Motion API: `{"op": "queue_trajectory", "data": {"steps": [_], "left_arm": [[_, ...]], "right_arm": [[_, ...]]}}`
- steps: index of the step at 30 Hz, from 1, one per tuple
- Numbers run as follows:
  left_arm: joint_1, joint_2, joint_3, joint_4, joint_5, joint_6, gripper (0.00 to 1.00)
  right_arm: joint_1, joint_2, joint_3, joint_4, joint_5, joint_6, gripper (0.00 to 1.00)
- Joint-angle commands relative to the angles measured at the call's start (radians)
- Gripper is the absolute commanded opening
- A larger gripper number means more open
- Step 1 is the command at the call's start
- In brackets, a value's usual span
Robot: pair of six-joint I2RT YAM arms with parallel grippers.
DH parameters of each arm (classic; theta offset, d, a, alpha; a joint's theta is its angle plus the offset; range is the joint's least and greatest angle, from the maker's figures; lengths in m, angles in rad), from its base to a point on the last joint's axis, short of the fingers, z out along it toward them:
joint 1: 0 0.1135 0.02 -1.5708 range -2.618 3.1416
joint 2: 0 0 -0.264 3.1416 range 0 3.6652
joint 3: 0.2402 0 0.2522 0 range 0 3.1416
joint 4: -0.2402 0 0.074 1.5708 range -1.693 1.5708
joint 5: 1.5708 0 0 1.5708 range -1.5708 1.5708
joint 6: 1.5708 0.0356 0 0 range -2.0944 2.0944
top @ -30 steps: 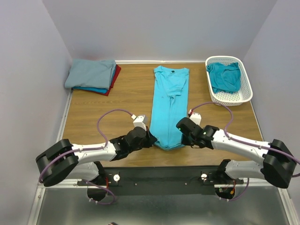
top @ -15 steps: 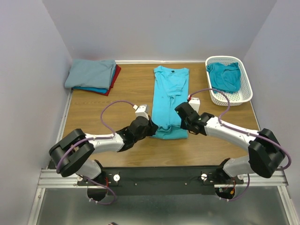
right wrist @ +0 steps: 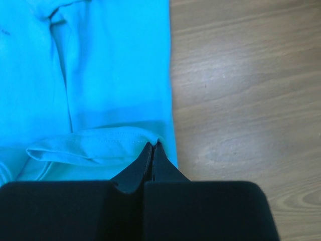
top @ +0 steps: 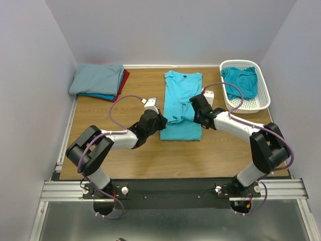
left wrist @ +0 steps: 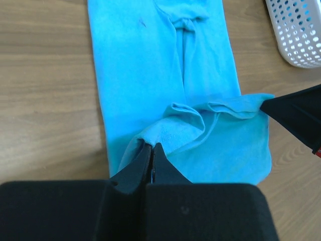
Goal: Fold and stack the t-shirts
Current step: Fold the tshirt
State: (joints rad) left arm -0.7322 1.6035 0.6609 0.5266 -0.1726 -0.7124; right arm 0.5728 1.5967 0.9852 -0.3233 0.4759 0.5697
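At the far left corner of the desk (top: pixel 95 115) lies a stack of folded t-shirts (top: pixel 99 80), a grey-blue one on top with red and blue edges showing under it. It sits well apart from everything else.

Toward the middle, the left arm reaches in low from the near side. The left claw (left wrist: pixel 152 150) is closed, its two black fingers pinched together on the left corner of the hem of the turquoise t-shirt (top: pixel 181 95).

That t-shirt lies lengthwise down the centre of the desk, collar at the far end, its sides folded inward so that it forms a long narrow strip. Its near end is doubled back over itself. The hem is held raised between the two claws, and it sags and puckers in the middle. The doubled lower part below it lies flat on the wood.

On the other side, the right claw (right wrist: pixel 152 149) is likewise closed, gripping the right corner of the same hem at the edge of the cloth, with bare wood just to its right.

At the far right corner stands a white basket (top: pixel 246 104) with a perforated wall. A crumpled teal t-shirt (top: pixel 241 83) lies inside it, well apart from the strip of turquoise cloth.
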Motion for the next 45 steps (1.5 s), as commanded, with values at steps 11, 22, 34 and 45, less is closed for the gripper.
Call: {"op": "queue_trajectory", "data": {"steps": [11, 22, 34, 45], "left_arm": [[0.132, 0.206, 0.147, 0.170, 0.231, 0.103, 0.00], [0.200, 0.291, 0.201, 0.242, 0.372, 0.159, 0.00], [0.255, 0.389, 0.313, 0.271, 0.512, 0.179, 0.00], [0.306, 0.467, 0.388, 0.253, 0.585, 0.165, 0.08]], "right_arm": [[-0.090, 0.141, 0.119, 0.076, -0.017, -0.105, 0.00], [-0.125, 0.192, 0.176, 0.096, -0.033, -0.123, 0.00], [-0.152, 0.272, 0.276, 0.099, -0.049, -0.157, 0.00], [-0.189, 0.342, 0.337, 0.098, -0.065, -0.165, 0.02]]}}
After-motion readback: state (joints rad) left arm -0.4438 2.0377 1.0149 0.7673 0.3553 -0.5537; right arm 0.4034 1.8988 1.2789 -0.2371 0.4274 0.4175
